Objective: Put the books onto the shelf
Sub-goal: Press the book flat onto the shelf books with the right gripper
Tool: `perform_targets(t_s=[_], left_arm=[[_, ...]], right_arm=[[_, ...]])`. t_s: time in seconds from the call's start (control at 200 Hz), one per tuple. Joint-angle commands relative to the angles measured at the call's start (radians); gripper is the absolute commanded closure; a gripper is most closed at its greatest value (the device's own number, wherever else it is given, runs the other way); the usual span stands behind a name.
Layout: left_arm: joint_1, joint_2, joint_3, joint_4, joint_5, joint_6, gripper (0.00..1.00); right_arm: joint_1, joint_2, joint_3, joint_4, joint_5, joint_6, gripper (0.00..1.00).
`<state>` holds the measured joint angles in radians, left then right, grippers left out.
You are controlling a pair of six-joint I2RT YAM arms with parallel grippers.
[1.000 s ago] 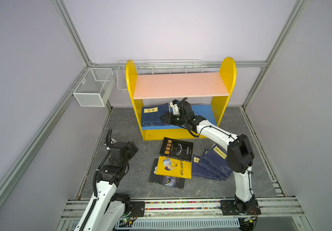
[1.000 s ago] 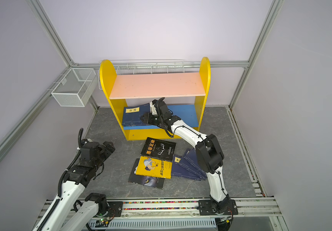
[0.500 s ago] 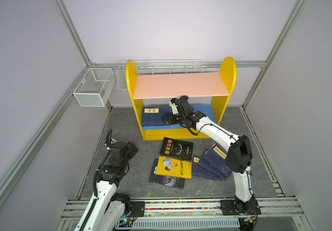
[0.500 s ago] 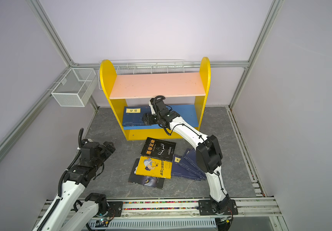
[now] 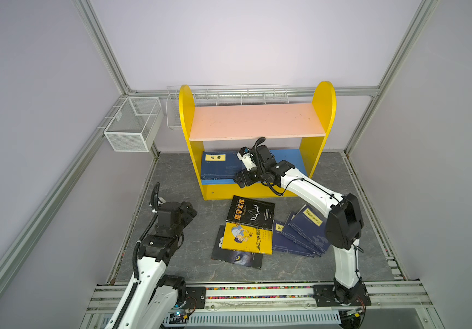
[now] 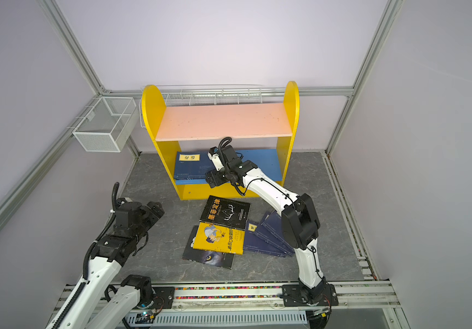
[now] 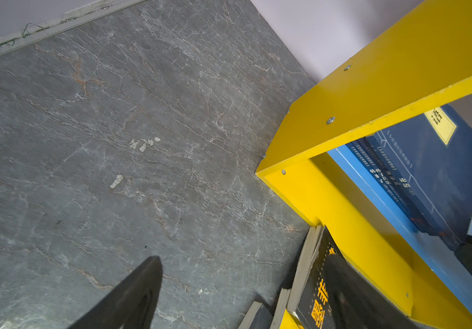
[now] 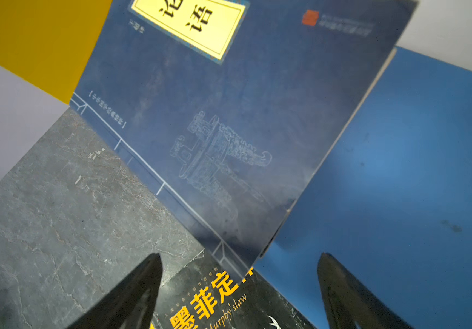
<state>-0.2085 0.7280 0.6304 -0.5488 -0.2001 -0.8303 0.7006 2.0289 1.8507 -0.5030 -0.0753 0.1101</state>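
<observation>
Hovering at the shelf's lip, my right gripper stood spread and empty, close by the navy books stacked on its blue board. A careless retreat could catch their edge and drag them off.

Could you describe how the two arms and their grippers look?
The left arm and right arm have white links and black joint housings. A black corrugated hose runs along the left; thin black cables loop at the right wrist. The right gripper has black, tapering fingers.
</observation>
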Motion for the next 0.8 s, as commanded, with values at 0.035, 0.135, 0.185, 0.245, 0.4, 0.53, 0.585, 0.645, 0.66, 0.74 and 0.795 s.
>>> perform_targets(t_s=[0.035, 0.135, 0.185, 0.245, 0.4, 0.53, 0.585, 0.645, 0.66, 0.74, 0.795], left_arm=[[0.007, 0.004, -0.006, 0.006, 0.003, -0.007, 0.11], [0.006, 0.005, -0.005, 0.006, 0.004, -0.008, 0.11], [0.006, 0.005, -0.004, 0.003, 0.002, -0.008, 0.11], [0.006, 0.005, -0.002, -0.002, -0.002, -0.008, 0.11], [0.007, 0.0, -0.003, -0.01, -0.008, -0.006, 0.11], [0.006, -0.001, -0.001, -0.011, -0.008, -0.005, 0.11], [0.006, 0.001, -0.001, -0.011, -0.008, -0.004, 0.11], [0.006, 0.001, -0.003, -0.011, -0.004, -0.006, 0.11], [0.006, 0.002, -0.003, -0.011, -0.005, -0.005, 0.11], [0.006, 0.004, -0.003, -0.009, -0.002, -0.004, 0.11], [0.006, 0.006, -0.003, -0.007, 0.001, -0.005, 0.11]], right_arm=[[0.017, 0.0, -0.016, -0.026, 0.014, -0.087, 0.13], [0.018, 0.024, -0.008, -0.016, 0.031, -0.091, 0.15], [0.02, 0.036, 0.001, -0.012, 0.041, -0.095, 0.16], [0.02, 0.053, 0.015, -0.013, 0.047, -0.099, 0.17], [0.022, 0.093, 0.044, -0.012, 0.062, -0.102, 0.18], [0.021, 0.122, 0.072, -0.014, 0.063, -0.101, 0.2], [0.021, 0.129, 0.081, -0.013, 0.061, -0.098, 0.21], [0.02, 0.137, 0.09, -0.013, 0.052, -0.098, 0.21], [0.021, 0.138, 0.092, -0.013, 0.051, -0.098, 0.22], [0.021, 0.147, 0.106, -0.013, 0.046, -0.096, 0.23], [0.021, 0.152, 0.114, -0.014, 0.042, -0.095, 0.23]])
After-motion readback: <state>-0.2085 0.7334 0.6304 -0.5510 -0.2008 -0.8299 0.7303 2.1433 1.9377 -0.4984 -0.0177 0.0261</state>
